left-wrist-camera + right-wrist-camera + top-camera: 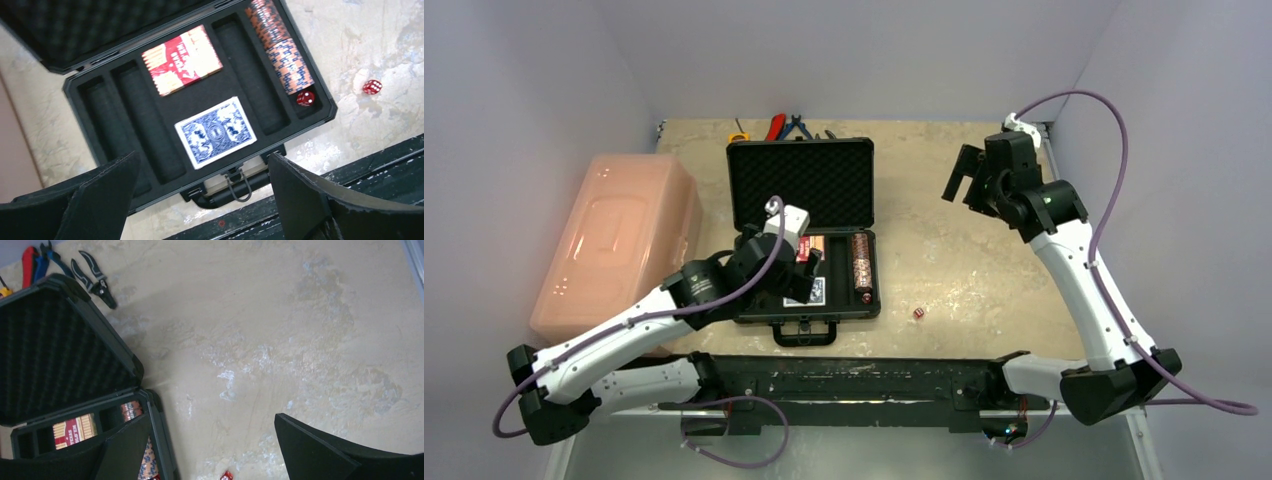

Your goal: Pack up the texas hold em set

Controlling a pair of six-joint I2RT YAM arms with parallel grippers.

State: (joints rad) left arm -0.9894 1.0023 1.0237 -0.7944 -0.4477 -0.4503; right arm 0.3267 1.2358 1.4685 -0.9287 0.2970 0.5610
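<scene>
Black foam case (800, 180) is lying open on the surface (984, 290), with one die (918, 313) sitting outside, near its right side.

Left wrist view: the left end effector (204, 159) is hovering wide open and empty over the seated red deck (182, 60), blue deck (215, 131), chips (280, 47) and second die (305, 98).

Right wrist view: the right end effector (212, 425) is hanging wide open and empty above bare surface.

Judged outstanding: loading the loose die and closing the lid.

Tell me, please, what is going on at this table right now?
Two robot arms are packing a poker set into the open black case. The red deck, blue deck, chip rolls and one red die already sit in the foam slots; a second die lies on the table right of the case. The left hand hovers open and empty over the case, and the right hand is open above bare table, holding nothing.
</scene>
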